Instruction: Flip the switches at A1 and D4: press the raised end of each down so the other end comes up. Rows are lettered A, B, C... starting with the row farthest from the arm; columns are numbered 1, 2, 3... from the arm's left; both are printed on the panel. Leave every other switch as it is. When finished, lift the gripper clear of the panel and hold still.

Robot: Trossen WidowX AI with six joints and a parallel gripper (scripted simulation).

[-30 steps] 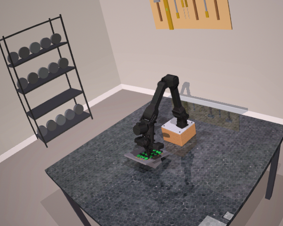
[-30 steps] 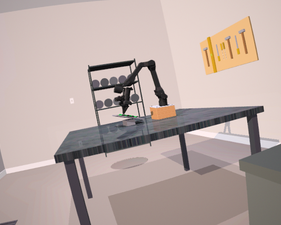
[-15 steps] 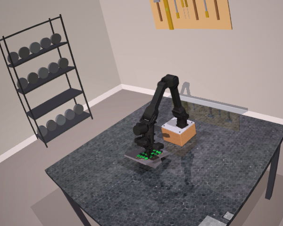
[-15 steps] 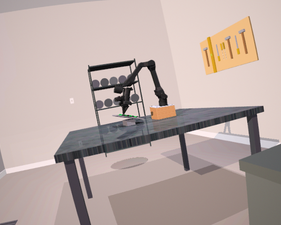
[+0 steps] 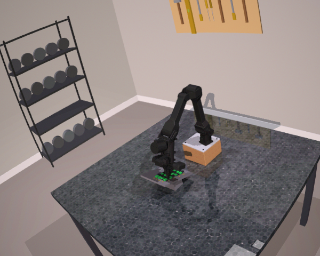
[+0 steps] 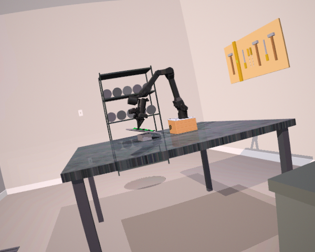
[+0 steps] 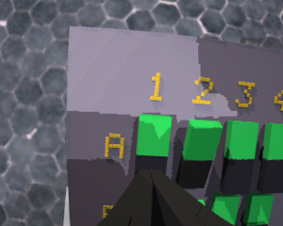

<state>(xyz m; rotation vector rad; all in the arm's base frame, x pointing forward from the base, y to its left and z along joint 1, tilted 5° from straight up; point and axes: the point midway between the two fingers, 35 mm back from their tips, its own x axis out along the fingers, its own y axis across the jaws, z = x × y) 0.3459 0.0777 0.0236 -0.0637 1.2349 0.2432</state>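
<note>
Looks like step one of two, somewhere mid-press. End effector point(image 7: 153, 179) pinched fully closed, nothing held, being used as a poking tip. Planted right at the near end of the A1 switch point(image 7: 153, 143), tip touching or just about touching the dark lower half; can't tell for sure if the rocker has tipped over yet, though the green far end seems to catch light like it's angled up. Just to the right of the tip, A2 point(image 7: 200, 151), A3 point(image 7: 240, 153) and A4 point(image 7: 276, 153) sitting in their row, no sign of being touched. D4 nowhere in the wrist view, hidden back under the end effector toward the arm's side and off to the right. Switch panel point(image 5: 165, 178) propped on the worktop point(image 5: 209, 198) directly below. So probably: A1 nearly done, D4 not started, final lift-off and hold pending too.
</note>
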